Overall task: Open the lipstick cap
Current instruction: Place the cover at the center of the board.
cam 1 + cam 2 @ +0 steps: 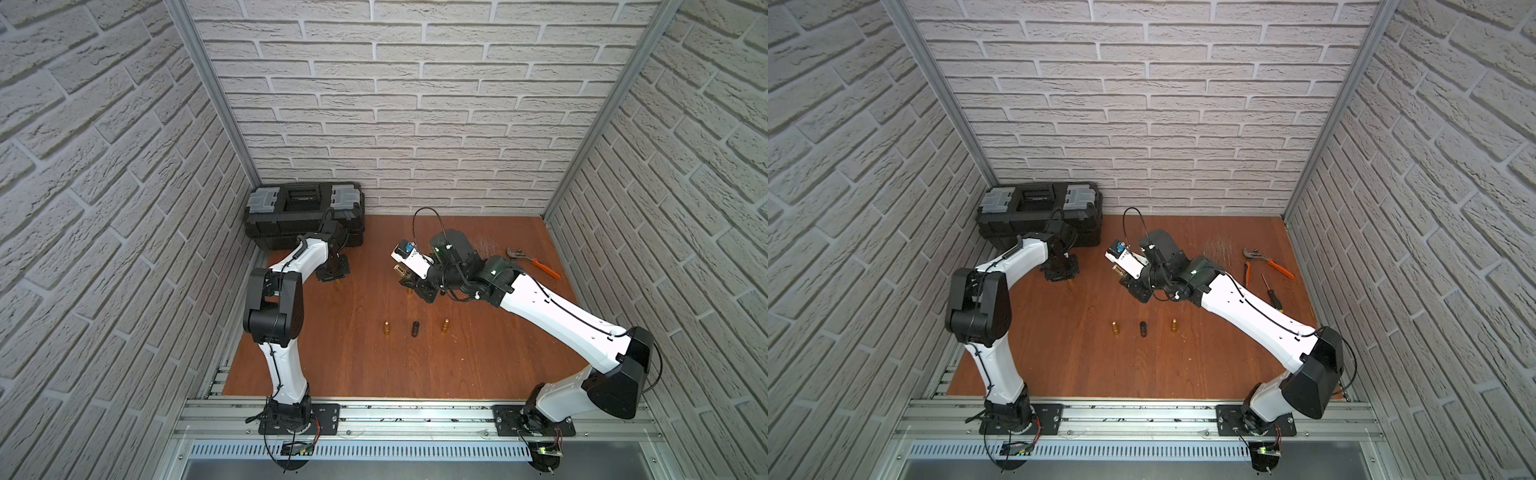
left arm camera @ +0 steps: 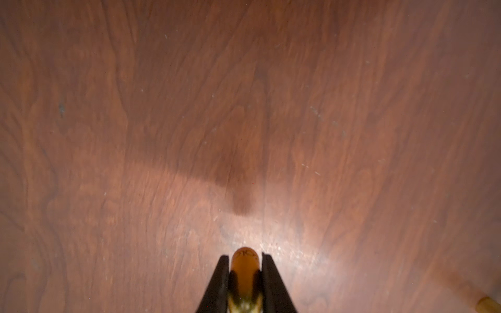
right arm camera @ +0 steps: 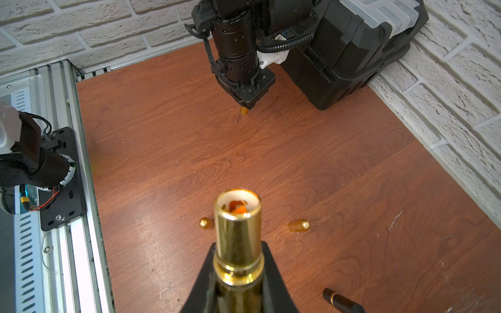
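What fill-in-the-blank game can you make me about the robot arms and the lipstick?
1. The left gripper is shut on the lipstick's amber ____.
2. The right gripper is shut on the gold lipstick tube, whose top is ____.
3. The toolbox in the back corner is coloured ____.
Missing words: cap; open; black.

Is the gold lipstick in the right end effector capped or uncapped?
Uncapped. The shiny gold lipstick tube has an open mouth with orange stick inside; the left end effector holds the rounded amber cap elsewhere.
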`<state>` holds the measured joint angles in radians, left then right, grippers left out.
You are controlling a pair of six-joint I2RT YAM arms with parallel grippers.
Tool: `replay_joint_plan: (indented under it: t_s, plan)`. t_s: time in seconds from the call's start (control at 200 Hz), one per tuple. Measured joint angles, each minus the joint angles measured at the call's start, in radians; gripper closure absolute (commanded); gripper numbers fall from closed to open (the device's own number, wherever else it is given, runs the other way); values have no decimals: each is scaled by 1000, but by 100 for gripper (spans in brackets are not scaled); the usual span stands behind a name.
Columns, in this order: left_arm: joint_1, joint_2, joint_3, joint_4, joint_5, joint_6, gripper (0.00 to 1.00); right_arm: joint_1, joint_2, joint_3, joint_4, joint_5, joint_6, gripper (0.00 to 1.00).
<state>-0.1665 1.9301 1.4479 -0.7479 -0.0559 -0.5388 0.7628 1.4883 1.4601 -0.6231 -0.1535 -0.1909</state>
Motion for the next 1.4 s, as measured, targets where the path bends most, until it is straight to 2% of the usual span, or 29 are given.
replay_joint_plan:
  t_s: [0.375, 0.555, 0.78, 0.95, 1.255, 1.4]
  plan:
    - [3, 94, 40, 18, 22, 32, 100, 0, 0, -13, -3, 12, 1, 97]
    - [3, 98, 43, 19, 37, 47, 100, 0, 0, -13, -2, 18, 4, 97]
    - [2, 98, 43, 18, 40, 51, 76, 0, 0, -13, -2, 18, 11, 97]
    - [2, 98, 43, 16, 46, 57, 62, 0, 0, -13, -2, 18, 19, 97]
    - [2, 97, 72, -18, 50, 74, 55, 0, 0, -14, -2, 18, 23, 97]
    - [2, 45, 90, -69, 55, 75, 50, 0, 0, -25, 3, 19, 24, 97]
